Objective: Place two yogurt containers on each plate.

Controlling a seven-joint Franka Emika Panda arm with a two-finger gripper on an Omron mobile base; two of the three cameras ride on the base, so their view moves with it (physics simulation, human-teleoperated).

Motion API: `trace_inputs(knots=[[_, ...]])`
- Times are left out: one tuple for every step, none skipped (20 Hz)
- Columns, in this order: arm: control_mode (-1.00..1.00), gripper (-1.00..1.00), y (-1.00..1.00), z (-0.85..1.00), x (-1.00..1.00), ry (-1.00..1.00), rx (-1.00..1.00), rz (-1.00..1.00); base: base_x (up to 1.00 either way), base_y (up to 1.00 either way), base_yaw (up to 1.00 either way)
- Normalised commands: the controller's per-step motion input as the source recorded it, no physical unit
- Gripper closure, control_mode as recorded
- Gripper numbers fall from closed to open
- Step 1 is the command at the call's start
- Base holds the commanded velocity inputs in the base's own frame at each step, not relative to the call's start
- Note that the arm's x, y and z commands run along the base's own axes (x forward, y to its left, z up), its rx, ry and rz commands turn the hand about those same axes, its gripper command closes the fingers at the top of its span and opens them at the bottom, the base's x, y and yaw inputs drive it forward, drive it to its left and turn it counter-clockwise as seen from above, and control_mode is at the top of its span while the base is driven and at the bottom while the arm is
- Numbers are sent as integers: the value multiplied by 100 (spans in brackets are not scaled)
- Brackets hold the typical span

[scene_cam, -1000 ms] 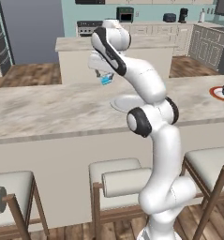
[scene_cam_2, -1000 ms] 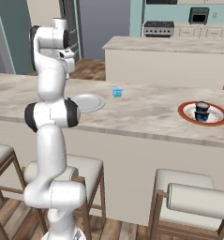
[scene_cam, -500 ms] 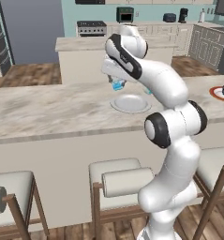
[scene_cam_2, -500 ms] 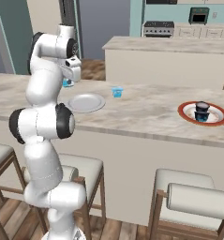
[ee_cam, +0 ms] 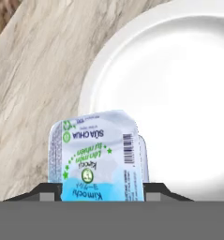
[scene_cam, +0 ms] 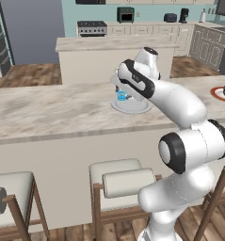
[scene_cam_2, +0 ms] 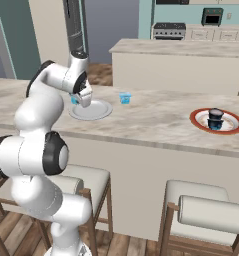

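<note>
The gripper (ee_cam: pixel 98 194) is hanging just above the far left rim of the grey plate (scene_cam: pixel 132 107), its jaws gripping a light blue cup (ee_cam: pixel 97 157) by the sides; in the hand view the cup's printed lid is facing the camera, with the bare white plate (ee_cam: pixel 179 93) beyond it. A second blue cup (scene_cam_2: pixel 124 98) is standing on the desk (scene_cam_2: pixel 156 120) just beyond that plate, to its right in the right base view. Far to the right of the grey plate, the red-rimmed plate (scene_cam_2: pixel 217 121) is carrying two dark cups. By my reading, the grey plate is waiting for both blue cups: this one is about to be set down, the other is untouched.
</note>
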Motion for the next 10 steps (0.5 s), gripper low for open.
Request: trace_inputs(knots=[[-100, 100, 0, -16, 0, 0, 14, -4, 0, 0, 0], [-100, 100, 0, -17, 6, 0, 17, -5, 0, 0, 0], [-100, 100, 0, -18, 16, 0, 16, -4, 0, 0, 0], [-100, 100, 0, -10, 38, 0, 16, -4, 0, 0, 0], [-100, 100, 0, 0, 57, 0, 11, 0, 0, 0, 0], [-100, 100, 0, 0, 60, 2, 11, 0, 0, 0, 0], [-100, 100, 0, 0, 50, 4, 8, 0, 0, 0, 0], [-100, 100, -7, 0, 38, 5, 8, 0, 0, 0, 0], [-100, 100, -8, 0, 29, 7, 1, 0, 0, 0, 0], [-100, 100, -7, 0, 29, 11, 0, 0, 0, 0, 0]])
